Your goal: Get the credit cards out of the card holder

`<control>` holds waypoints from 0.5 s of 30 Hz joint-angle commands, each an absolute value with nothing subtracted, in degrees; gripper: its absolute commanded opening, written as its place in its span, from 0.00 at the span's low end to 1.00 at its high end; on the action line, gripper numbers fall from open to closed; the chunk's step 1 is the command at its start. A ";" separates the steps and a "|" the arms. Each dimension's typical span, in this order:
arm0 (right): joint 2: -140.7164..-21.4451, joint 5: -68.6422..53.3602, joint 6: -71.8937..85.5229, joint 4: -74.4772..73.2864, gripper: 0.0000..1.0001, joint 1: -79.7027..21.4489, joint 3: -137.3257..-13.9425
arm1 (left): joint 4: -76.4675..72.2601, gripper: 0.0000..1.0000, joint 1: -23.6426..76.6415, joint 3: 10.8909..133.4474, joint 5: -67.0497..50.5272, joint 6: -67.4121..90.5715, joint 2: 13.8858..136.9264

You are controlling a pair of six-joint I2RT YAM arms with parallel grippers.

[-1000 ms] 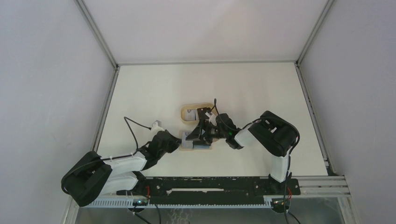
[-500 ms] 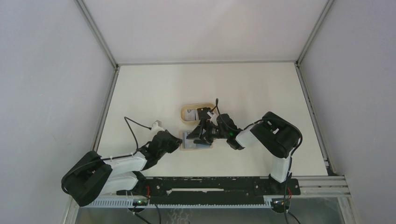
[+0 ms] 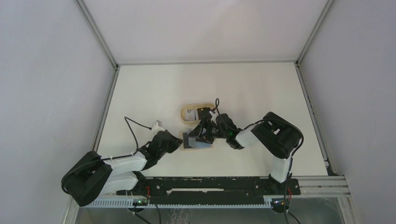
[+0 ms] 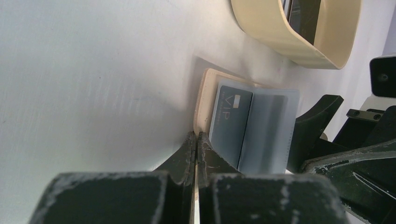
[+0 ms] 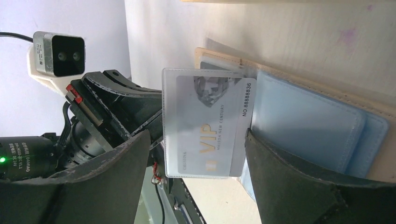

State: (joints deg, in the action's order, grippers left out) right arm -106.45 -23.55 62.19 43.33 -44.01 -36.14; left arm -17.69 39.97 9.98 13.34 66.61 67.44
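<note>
Just beside the oval tray (image 4: 280, 39), the card holder (image 4: 203, 100) lies open on the surface. My left fingers (image 4: 192, 150) are closed at its tan edge. My right fingers (image 5: 275, 172) stand apart, astride a pale VIP card (image 5: 208, 121) partly out of its pocket. A dark card (image 4: 303, 14) sits in the tray, so I judge the job is under way, not finished.
</note>
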 commanded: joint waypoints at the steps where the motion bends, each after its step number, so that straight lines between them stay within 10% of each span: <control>1: -103.92 -17.11 57.25 33.73 0.84 -44.76 -37.77 | -4.83 0.00 40.22 7.10 12.75 64.72 69.68; 15: -104.64 -11.99 57.43 19.61 0.86 -47.25 -42.19 | -4.75 0.00 40.22 7.98 12.46 64.38 71.15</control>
